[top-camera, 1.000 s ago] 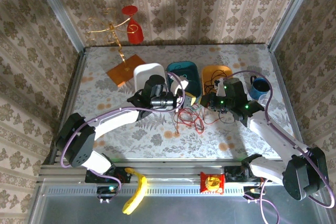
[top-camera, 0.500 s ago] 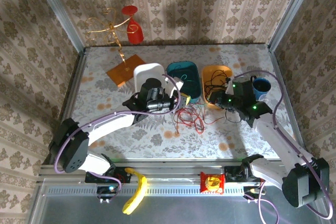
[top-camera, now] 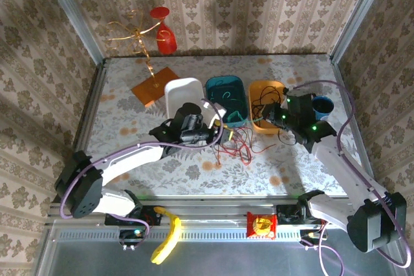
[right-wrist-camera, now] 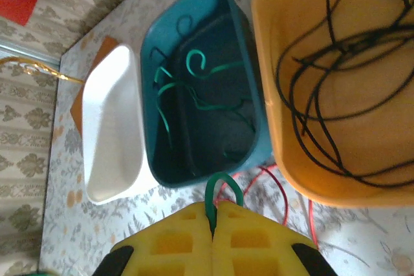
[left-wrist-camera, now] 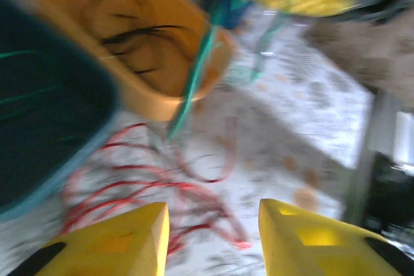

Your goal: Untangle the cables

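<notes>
**While the right gripper (right-wrist-camera: 213, 206) is pinching green, the left gripper (left-wrist-camera: 212, 214) is hanging open**

It is clamping a loop of the green cable (right-wrist-camera: 223, 184) just beside the teal bin (right-wrist-camera: 249, 37), apparently feeding it in with its other coils. The black cable (right-wrist-camera: 323, 95) is sitting in the orange bin (right-wrist-camera: 278, 153). The left gripper, holding nothing, is hovering above the red cable (left-wrist-camera: 129, 192) on the table (top-camera: 123, 88), probably lining up for it.

Three bins stand side by side toward the table's (top-camera: 194, 169) far edge: left bin (top-camera: 183, 90), middle bin (top-camera: 226, 81), right bin (top-camera: 262, 86). A mug (top-camera: 321, 105) sits right of them. The first cable (right-wrist-camera: 223, 176) lies partly in the middle bin, the second cable (right-wrist-camera: 343, 48) in the right bin, and the third cable (top-camera: 234, 148) on the table just before the bins.
</notes>
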Robot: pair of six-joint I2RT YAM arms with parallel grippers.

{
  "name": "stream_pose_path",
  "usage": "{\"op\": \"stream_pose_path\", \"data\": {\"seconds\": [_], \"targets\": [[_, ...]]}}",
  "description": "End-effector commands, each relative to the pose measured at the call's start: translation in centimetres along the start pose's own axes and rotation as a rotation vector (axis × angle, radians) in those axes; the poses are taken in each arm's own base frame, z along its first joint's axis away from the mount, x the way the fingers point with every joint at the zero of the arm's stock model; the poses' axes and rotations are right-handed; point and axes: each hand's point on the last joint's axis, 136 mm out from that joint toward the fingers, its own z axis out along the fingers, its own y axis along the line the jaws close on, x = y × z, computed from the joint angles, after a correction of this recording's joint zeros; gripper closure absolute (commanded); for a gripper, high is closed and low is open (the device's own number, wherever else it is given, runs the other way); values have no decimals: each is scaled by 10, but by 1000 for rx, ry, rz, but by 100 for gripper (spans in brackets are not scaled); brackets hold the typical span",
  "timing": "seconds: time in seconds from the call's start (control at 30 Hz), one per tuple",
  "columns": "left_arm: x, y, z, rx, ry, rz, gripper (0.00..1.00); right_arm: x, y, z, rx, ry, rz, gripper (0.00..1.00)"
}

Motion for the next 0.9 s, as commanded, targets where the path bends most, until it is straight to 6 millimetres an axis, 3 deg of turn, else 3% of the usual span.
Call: {"op": "stream_pose_path", "data": {"seconds": [0.0,0.1,0.2,0.3,0.5,0.67,0.73,0.87], "targets": [[-13,93,-48,-431,-194,-193,46,-23,14,-1,84,-124,-87,100],[-12,130,-93,-629,-307,-310,34,-27,18,10,159,-151,-121,100],[-9,142,-122,-744,-323,-310,32,-36,18,24,275,-186,-168,100],[-4,146,-134,-790,-307,-303,31,-42,13,44,412,-196,-188,100],[6,144,-133,-767,-287,-332,31,-50,7,89,553,-232,-160,98],[1,138,-126,-722,-281,-305,31,-47,11,139,579,-189,-127,95],[-3,136,-124,-713,-276,-290,30,-39,18,164,538,-122,-120,91],[-5,135,-119,-706,-236,-265,29,0,24,194,449,90,-108,77]]}}
